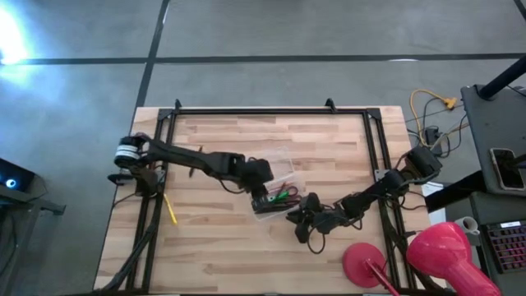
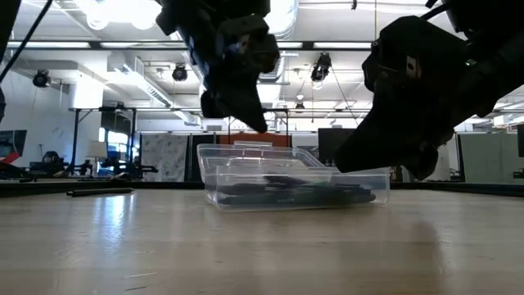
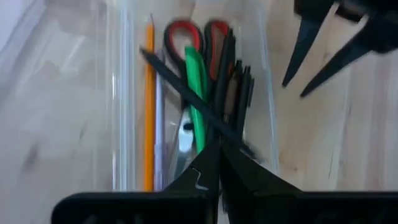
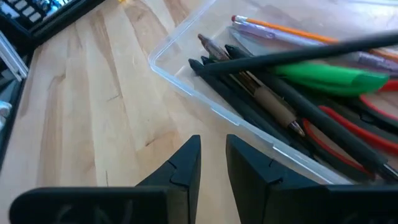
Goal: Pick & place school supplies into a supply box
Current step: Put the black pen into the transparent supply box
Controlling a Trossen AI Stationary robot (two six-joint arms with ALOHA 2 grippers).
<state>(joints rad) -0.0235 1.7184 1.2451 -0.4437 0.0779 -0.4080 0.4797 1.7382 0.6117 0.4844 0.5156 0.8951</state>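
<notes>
Left gripper (image 3: 217, 163): clenched on a dark pen (image 3: 186, 93) over the supply box (image 1: 283, 160).
Right gripper (image 4: 213, 163): slightly parted, empty, beside box.

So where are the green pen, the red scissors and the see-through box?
green pen (image 3: 196, 93): left wrist view, middle of barrel.
red scissors (image 3: 180, 32): left wrist view, handle loop.
see-through box (image 4: 186, 87): right wrist view, near rim.

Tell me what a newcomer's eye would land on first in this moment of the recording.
The clear supply box at mid-table, packed with red-handled scissors, a green pen and dark pens, draws the eye first. The left gripper is shut on a slim dark pencil lying slantwise over the box's contents. The right gripper hangs just outside the box's wall, holding nothing, and a yellow pen lies apart near the table's left edge.
</notes>
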